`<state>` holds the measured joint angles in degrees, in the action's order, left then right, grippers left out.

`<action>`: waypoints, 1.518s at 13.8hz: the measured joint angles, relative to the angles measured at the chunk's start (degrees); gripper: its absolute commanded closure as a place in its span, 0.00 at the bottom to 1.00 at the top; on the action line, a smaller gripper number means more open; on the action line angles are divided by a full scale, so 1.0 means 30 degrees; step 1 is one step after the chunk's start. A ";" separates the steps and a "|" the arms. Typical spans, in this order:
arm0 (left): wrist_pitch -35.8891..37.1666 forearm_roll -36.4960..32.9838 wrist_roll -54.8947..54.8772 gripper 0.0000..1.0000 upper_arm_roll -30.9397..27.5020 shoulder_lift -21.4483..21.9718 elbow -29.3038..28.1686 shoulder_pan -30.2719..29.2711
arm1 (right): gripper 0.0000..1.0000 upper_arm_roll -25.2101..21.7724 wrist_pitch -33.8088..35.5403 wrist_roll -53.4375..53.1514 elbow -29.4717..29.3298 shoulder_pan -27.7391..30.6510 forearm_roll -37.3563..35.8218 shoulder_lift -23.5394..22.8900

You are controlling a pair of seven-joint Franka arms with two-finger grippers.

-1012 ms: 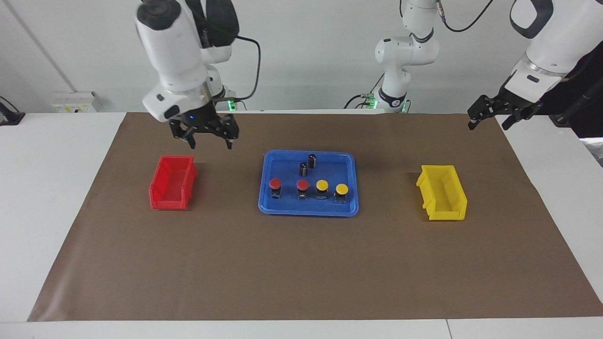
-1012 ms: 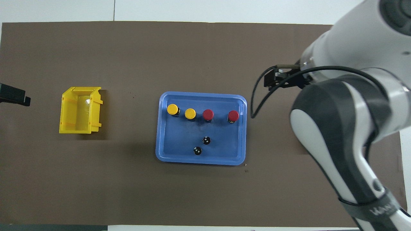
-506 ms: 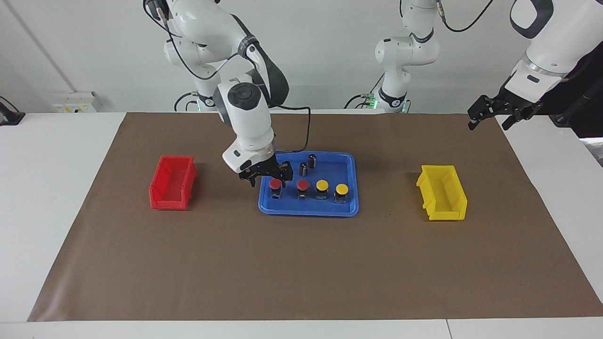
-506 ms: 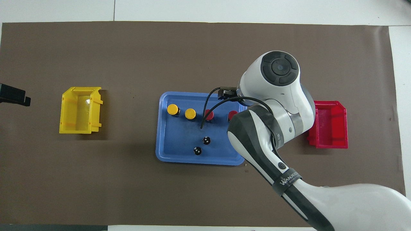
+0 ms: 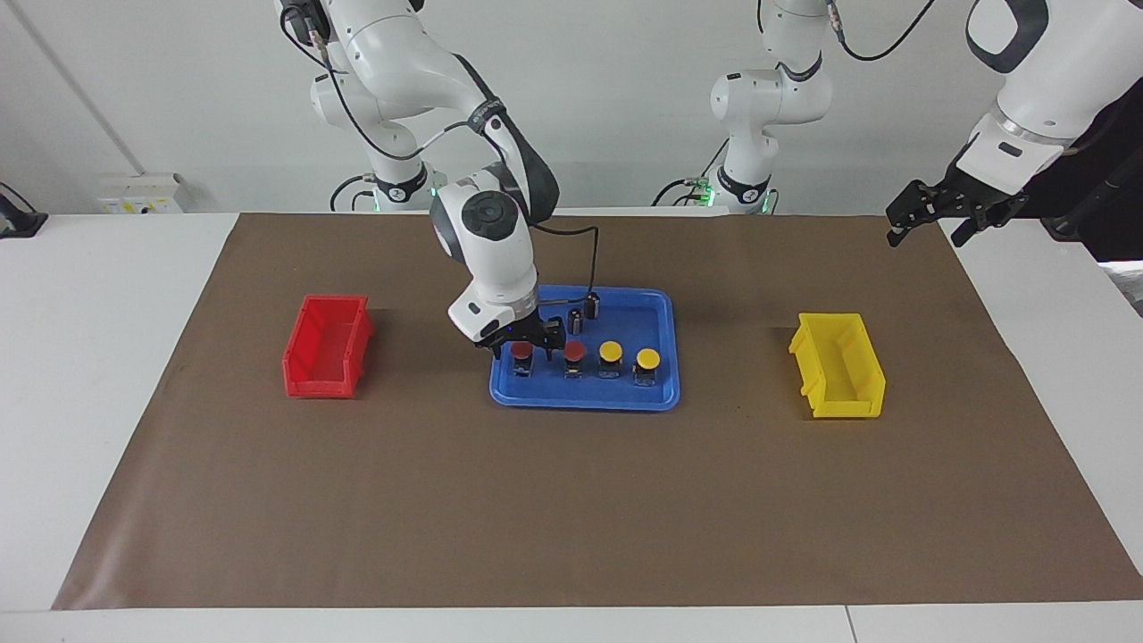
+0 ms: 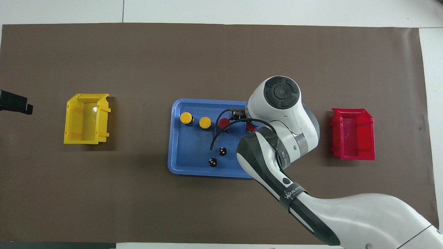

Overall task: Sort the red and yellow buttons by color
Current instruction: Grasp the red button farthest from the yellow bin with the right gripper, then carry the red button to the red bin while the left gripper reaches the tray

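Two red buttons (image 5: 521, 352) (image 5: 573, 350) and two yellow buttons (image 5: 610, 351) (image 5: 647, 358) stand in a row in the blue tray (image 5: 585, 399). My right gripper (image 5: 526, 340) is low over the red button nearest the red bin, open, with a finger on either side of its cap. In the overhead view the right arm hides most of that button (image 6: 250, 127); the other red one (image 6: 224, 122) and the yellow ones (image 6: 205, 121) (image 6: 186, 117) show. My left gripper (image 5: 927, 234) waits open in the air by the yellow bin's end of the table.
A red bin (image 5: 327, 346) stands toward the right arm's end of the table, a yellow bin (image 5: 839, 364) toward the left arm's end. Two dark cylinders (image 5: 592, 304) (image 5: 575, 320) stand in the tray, nearer to the robots than the buttons. Brown mat (image 5: 571, 509) covers the table.
My right gripper has moved from beside the red bin to the tray and come down around the end red button. The left arm has not moved.
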<state>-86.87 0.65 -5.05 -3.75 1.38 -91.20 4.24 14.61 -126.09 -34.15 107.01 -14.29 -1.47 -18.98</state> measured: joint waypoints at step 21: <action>0.0000 0.0000 0.0000 0.00 0.0000 0.0001 -0.0004 0.0000 | 0.73 -0.0147 0.3630 0.1332 -0.1751 0.1426 -0.0284 0.1281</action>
<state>-86.87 0.65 -5.05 -3.75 1.38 -91.21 4.24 14.17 -115.20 -30.15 101.76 -10.01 -2.32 -15.13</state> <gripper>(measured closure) 0.000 0.661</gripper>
